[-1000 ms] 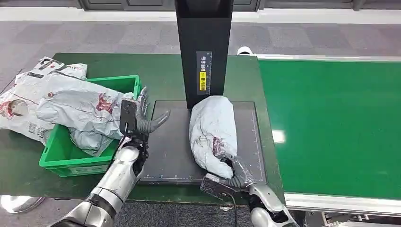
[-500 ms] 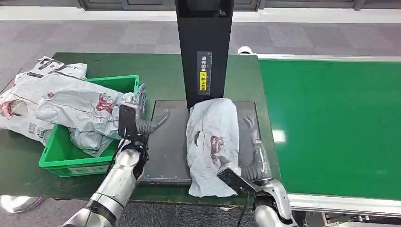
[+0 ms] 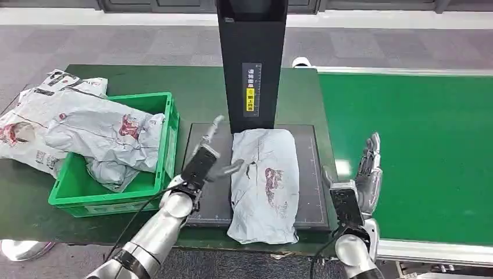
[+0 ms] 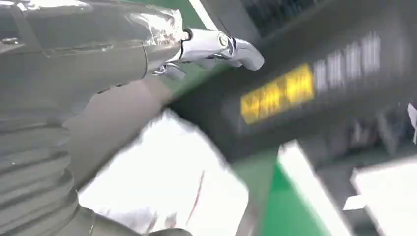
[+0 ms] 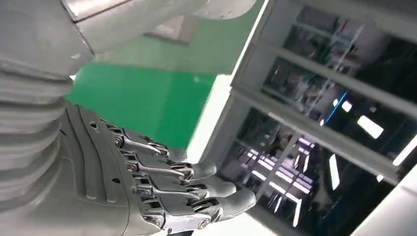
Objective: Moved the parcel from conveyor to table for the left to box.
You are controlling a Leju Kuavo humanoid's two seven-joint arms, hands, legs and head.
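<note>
- Lying at the far left of the bench point(image 3: 197, 87), a heap of grey mail bags point(image 3: 35, 116) spills over the rim of a green crate point(image 3: 165, 145), with more bags point(image 3: 110, 136) piled inside the crate.
- Just right of the crate, the left hand point(image 3: 210, 160) reaches in over a dark mat point(image 3: 212, 192); its fingers point(image 3: 232, 170) are spread apart and hold nothing, one of them pointing up the mat and the lower ones stretching toward the parcel's left edge. Whether they touch it, I cannot tell.
- The left wrist view is blurred; it shows one silver finger point(image 4: 223, 45) stretched out straight, with a white shape below it and a yellow label on a dark surface beyond.
- The parcel point(image 3: 264, 180), a crumpled grey bag with dark red print, lies flat on the mat in the middle of the bench, its far end against the foot of a black post point(image 3: 251, 35) and its near end hanging over the mat's front edge.
- The post stands upright behind the mat and carries a yellow label point(image 3: 250, 96).
- Right of the parcel and apart from it, the right hand point(image 3: 365, 177) is held up at the seam between the bench and the green conveyor belt point(image 3: 418, 151), fingers point(image 3: 372, 148) straight, slightly apart and empty.
- From the right wrist, those fingers point(image 5: 196, 189) lie side by side, stretched out, with the belt point(image 5: 142, 98) behind them.
</note>
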